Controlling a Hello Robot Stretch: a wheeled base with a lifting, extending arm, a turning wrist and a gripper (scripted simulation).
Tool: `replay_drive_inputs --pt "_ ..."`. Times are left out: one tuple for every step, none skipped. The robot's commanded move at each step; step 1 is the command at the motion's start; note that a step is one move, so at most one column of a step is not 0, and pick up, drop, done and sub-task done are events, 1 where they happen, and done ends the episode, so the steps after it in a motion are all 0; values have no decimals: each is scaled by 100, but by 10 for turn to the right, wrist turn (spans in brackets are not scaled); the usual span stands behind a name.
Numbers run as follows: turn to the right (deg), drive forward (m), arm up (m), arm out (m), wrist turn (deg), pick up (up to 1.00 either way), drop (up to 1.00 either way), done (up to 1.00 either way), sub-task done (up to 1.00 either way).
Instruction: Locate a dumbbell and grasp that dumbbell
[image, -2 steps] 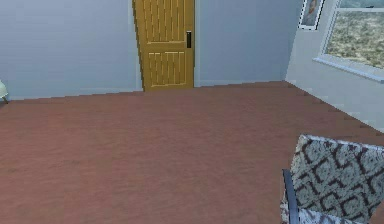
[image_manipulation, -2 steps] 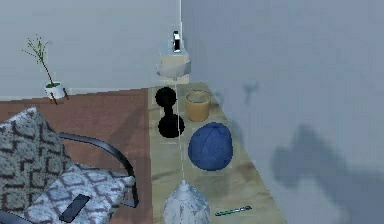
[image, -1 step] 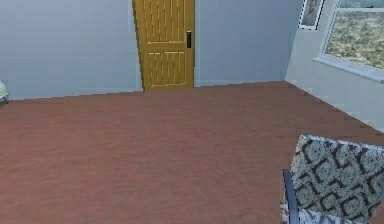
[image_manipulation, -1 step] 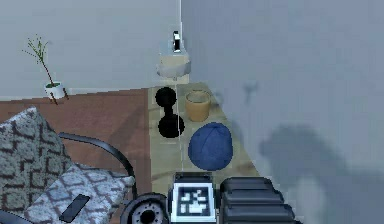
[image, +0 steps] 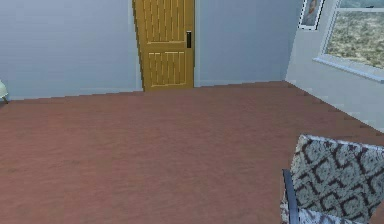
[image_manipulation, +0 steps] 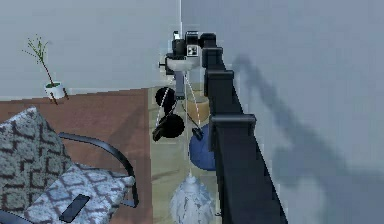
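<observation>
In the arm side view a black dumbbell (image_manipulation: 168, 113) with two round ends shows over a tan surface (image_manipulation: 160, 170), left of the arm. The dark arm (image_manipulation: 235, 150) rises from the bottom edge to its white marked squares (image_manipulation: 190, 47) near the top. Below those squares is the gripper (image_manipulation: 168, 66), its fingers reaching down on both sides of the dumbbell in the picture. I cannot tell whether it holds anything or touches the dumbbell.
A blue vase-like thing (image_manipulation: 203, 150) and a pale ribbed object (image_manipulation: 190, 200) stand beside the arm. A patterned armchair (image_manipulation: 50, 175) (image: 335, 180) has a dark flat item (image_manipulation: 75, 208) on its seat. A potted plant (image_manipulation: 50, 85), wooden door (image: 165, 45) and window (image: 355, 35) line the walls; brown floor (image: 140, 150) lies between.
</observation>
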Motion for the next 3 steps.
replay_drive_inputs --pt "0 0 0 0 450 0 0 0 0" --pt "0 0 0 0 450 0 0 0 0" --pt "0 0 0 0 450 0 0 0 0"
